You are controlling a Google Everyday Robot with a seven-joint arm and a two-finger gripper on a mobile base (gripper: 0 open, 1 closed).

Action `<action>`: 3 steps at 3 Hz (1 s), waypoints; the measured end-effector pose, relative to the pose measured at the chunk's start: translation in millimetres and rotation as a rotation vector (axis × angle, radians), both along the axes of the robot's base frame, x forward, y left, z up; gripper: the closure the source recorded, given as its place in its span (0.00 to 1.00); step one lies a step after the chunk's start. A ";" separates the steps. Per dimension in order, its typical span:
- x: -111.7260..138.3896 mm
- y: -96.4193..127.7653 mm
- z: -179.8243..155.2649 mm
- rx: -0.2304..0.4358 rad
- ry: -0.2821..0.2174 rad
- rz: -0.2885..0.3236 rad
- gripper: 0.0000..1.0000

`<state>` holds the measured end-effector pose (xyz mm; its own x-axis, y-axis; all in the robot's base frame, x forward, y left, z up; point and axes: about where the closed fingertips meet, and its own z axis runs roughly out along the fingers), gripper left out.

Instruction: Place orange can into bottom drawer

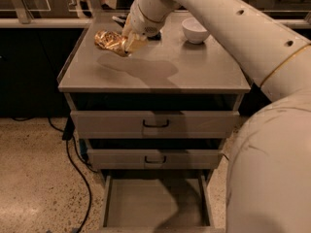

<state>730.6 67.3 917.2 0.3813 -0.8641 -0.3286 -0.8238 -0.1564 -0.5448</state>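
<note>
- Can [111,40]: crumpled, shiny orange-gold metal. Any print on it cannot be made out.
- Gripper [128,42]: positioned over the rear left of the cabinet top [194,76].
- Fingers [136,38]: closed on the can's right end, so the can juts out to their left.
- The can appears held clear of the top. A shadow lies on the surface below and slightly right of the fingers.
- The fingers are partly masked by the can and the wrist.
- Bowl [195,30]: white, standing on the top to the right of the fingers, well apart.
- Dark object [118,18]: just behind the fingers, too hidden to identify.
- Drawer [155,205]: pulled out, far below the fingers. Its floor is plain grey and its front edge is cut off by the frame.
- Drawer fronts [112,125]: two, shut, with black handles, between the fingers and the drawer.
- Arm [252,38]: covers the right of the view.
</note>
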 end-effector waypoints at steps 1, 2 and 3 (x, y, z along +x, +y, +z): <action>-16.3 -6.2 22.6 -0.021 -0.007 -0.007 1.00; -39.3 -18.1 40.6 -0.028 -0.010 -0.035 1.00; -66.4 -33.6 52.8 -0.033 -0.009 -0.075 1.00</action>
